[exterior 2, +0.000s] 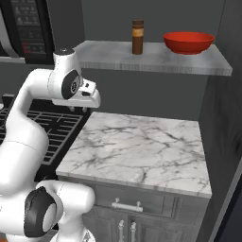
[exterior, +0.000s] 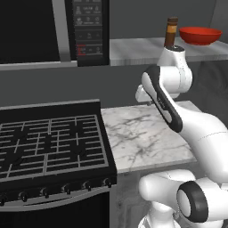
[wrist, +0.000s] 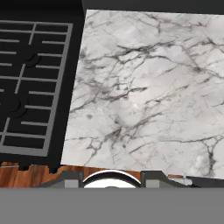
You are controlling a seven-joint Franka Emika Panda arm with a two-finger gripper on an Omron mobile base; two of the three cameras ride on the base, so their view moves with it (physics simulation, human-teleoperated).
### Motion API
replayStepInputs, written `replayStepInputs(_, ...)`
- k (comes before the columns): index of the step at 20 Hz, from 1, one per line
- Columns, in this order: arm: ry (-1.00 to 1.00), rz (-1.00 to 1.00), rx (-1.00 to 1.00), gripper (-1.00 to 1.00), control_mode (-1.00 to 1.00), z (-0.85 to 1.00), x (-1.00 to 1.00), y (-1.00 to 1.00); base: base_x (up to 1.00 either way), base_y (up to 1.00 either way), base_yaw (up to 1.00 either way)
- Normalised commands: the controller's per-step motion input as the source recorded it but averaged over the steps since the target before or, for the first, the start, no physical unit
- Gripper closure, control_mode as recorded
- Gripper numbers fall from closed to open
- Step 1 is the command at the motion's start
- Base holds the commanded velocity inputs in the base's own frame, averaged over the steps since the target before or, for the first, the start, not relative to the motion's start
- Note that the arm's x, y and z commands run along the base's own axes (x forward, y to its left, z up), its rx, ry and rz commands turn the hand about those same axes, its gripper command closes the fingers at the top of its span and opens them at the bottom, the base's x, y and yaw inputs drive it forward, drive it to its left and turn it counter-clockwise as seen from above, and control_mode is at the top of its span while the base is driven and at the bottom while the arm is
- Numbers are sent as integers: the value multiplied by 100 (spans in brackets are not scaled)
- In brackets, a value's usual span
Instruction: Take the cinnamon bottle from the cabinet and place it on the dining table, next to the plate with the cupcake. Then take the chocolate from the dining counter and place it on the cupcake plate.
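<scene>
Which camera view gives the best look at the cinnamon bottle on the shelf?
The right base view: the cinnamon bottle stands there whole and upright on the shelf, left of the red bowl. In the left base view, the arm hides its lower part, leaving the cap and neck visible.

light: even, soft, rendered, no clear source | bright: marble bench [exterior 2: 142, 146] and arm [exterior: 196, 129] | dim: stove [exterior: 49, 142] and wall at 12 o'clock | shadow: faint under shelf [exterior 2: 156, 59] | glare: none | blur: slight softness, hand view coarsest | distortion: none at edges
</scene>
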Motion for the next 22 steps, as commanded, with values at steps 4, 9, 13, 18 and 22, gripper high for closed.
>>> replayStepInputs(4, -3, 0, 0, -100, -100, 0, -6, -2, 0, 0, 0)
replayStepInputs(9, -13, -2, 0, -100, -100, 32, 1, -27, 0, 0, 0)
replayStepInputs(13, -29, -15, -9, -100, -100, 56, 17, -13, 0, 0, 0)
replayStepInputs(18, -25, -18, -5, -100, -100, 62, 18, -27, 0, 0, 0)
replayStepInputs(22, -28, -20, 0, -100, -100, 79, 6, -55, 0, 0, 0)
